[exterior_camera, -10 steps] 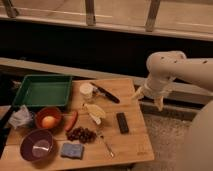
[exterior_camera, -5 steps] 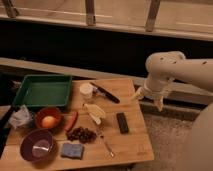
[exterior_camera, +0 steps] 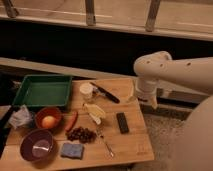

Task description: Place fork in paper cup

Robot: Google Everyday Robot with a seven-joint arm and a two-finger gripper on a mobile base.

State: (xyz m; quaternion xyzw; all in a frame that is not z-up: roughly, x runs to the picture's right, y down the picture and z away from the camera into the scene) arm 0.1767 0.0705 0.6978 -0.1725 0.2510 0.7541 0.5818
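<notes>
Fork (exterior_camera: 105, 142): lies flat on the wooden tabletop (exterior_camera: 135, 147), near the front edge, slanting from upper left to lower right. Its upper end is just below a pale yellow item (exterior_camera: 94, 111); I cannot tell what that item is. Nothing touches the fork.

Paper cup (exterior_camera: 86, 90): upright at the back of the tabletop, just right of the green tray (exterior_camera: 44, 91). It is well apart from the fork, with the yellow item between the 2.

Pincer (exterior_camera: 149, 100): at the end of the white arm (exterior_camera: 165, 70), over the right rear edge of the tabletop, pointing down. Its fingers are apart and hold nothing. It is well away from both fork and cup.

Other items:
- 1 black-handled knife (exterior_camera: 106, 93), just right of the cup, lying diagonally.
- 1 black block (exterior_camera: 122, 122), right of the fork.
- 1 dark cluster of grapes (exterior_camera: 81, 134), left of the fork.
- 1 red pepper (exterior_camera: 73, 120), beside the red-orange bowl (exterior_camera: 48, 118), which holds a round orange object.
- 1 purple bowl (exterior_camera: 36, 146) at the front left corner, with a blue sponge (exterior_camera: 72, 150) to its right.
</notes>
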